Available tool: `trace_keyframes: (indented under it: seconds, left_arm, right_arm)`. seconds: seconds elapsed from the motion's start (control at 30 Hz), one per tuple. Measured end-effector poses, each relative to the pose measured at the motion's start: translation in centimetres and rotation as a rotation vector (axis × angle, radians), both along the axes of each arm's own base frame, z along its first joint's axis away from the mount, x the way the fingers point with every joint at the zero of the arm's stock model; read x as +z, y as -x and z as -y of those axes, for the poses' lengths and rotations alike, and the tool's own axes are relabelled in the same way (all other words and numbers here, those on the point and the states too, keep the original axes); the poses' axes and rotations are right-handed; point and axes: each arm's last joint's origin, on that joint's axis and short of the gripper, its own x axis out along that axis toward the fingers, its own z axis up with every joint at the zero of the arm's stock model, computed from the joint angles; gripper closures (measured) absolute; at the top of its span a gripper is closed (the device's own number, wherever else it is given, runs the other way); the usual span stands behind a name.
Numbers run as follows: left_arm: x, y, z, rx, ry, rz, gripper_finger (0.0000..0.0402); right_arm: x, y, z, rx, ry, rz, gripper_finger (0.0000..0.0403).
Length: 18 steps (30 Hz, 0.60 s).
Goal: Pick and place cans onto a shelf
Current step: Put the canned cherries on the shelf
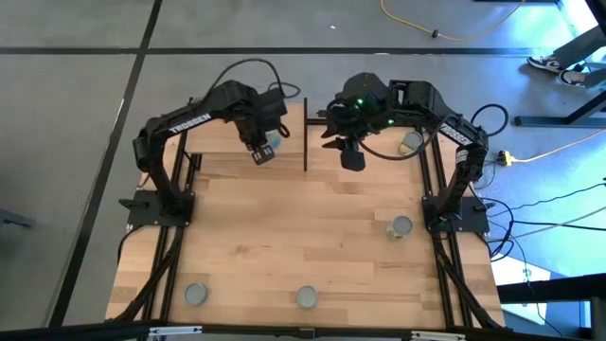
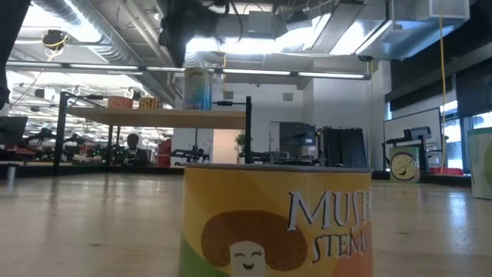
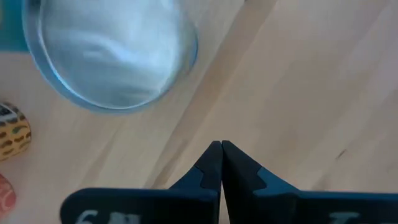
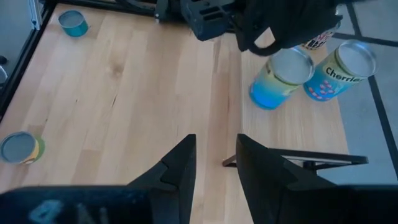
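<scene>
— While the left gripper point(image 1: 261, 152) is held above the shelf point(image 1: 222, 140) at the far left of the table point(image 1: 303, 237), what is seen around it?

— Three cans are scattered on the tabletop: one at the near left point(image 1: 196, 295), one at the near middle point(image 1: 306, 297), and a yellow-labelled one point(image 1: 401, 227) on the right side. A fourth point(image 1: 411, 142) is seen far right, beside the right arm. In the low view a mushroom-labelled can point(image 2: 277, 219) fills the foreground, and the shelf board point(image 2: 161, 117) is seen raised on black uprights behind it. The room beyond is lined with desks and equipment.

— And the can being placed?

— A blue-labelled can point(image 1: 273, 145) is stood upright on the shelf, just beside the left gripper's tip. In the left wrist view its silvery top point(image 3: 112, 53) is shown just ahead of the fingers point(image 3: 211, 168), which are pressed together with nothing between them. Two more small tins point(image 2: 131, 102) are seen at the shelf's left end.

— What is blocking the way?

— A black upright point(image 1: 305, 133) is set between the two arms. The right gripper point(image 1: 350, 156) is hung just beyond it, fingers point(image 4: 180, 165) partly open and empty. From its wrist, the blue can point(image 4: 280, 78) and a cherries can point(image 4: 339, 71) are seen side by side on the shelf, under the left arm.
</scene>
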Motion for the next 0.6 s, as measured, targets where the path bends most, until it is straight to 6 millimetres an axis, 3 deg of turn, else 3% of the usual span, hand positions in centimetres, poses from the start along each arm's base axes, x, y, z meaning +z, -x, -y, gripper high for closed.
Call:
trace_keyframes:
  seconds: [0.2,0.6]
  left_arm:
    - [-1.5,0.4,-0.9,0.015,-0.013,-0.073,0.0401]
    - [-1.5,0.5,-2.2,-0.005,-0.052,-0.044,0.0401]
  right_arm:
    - [-0.1,0.1,0.0,-0.003,-0.006,-0.012,0.0287]
    - [-0.1,0.1,0.0,-0.003,-0.005,-0.01,0.0287]
